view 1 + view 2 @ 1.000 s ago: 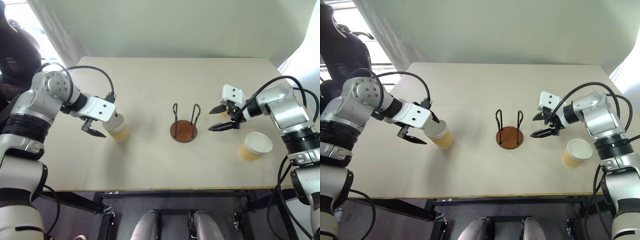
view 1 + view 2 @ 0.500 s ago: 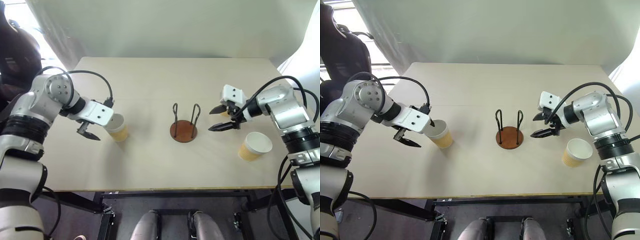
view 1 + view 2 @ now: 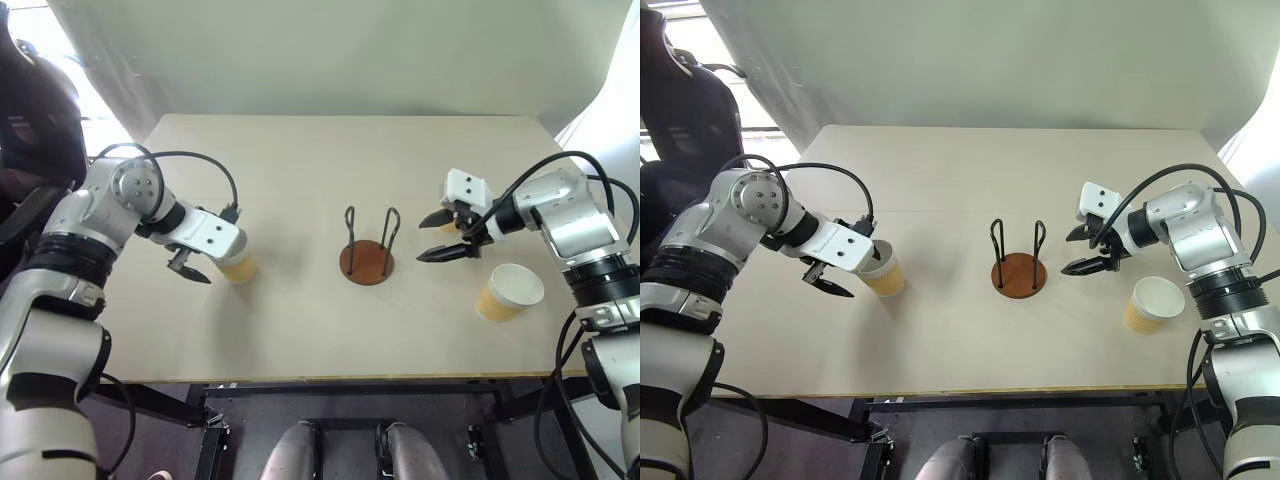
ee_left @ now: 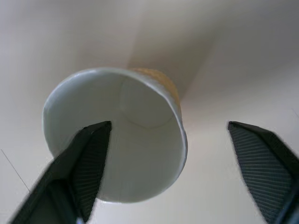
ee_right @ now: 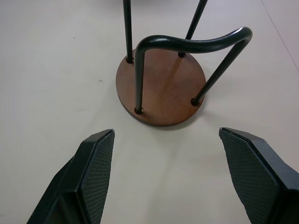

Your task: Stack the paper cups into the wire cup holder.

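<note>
Near edge, 4 o'clock: paper cup [image 3: 510, 291] upright on bench [image 3: 330, 160]. Centre: wire cup holder [image 3: 368, 259], empty. 3 o'clock: right pincer [image 3: 441, 237] released, beside holder. 9 o'clock: left pincer [image 4: 163, 154] spread, one finger [image 4: 88, 161] inside second cup [image 3: 238, 262].

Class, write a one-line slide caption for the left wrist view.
Open left gripper straddles a paper cup's rim, one finger inside.

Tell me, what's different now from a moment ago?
The left hand has sunk around the left cup, one finger inside the rim, and its arm has swung in; nothing gripped yet. The right hand, holder and right cup stayed put.
</note>
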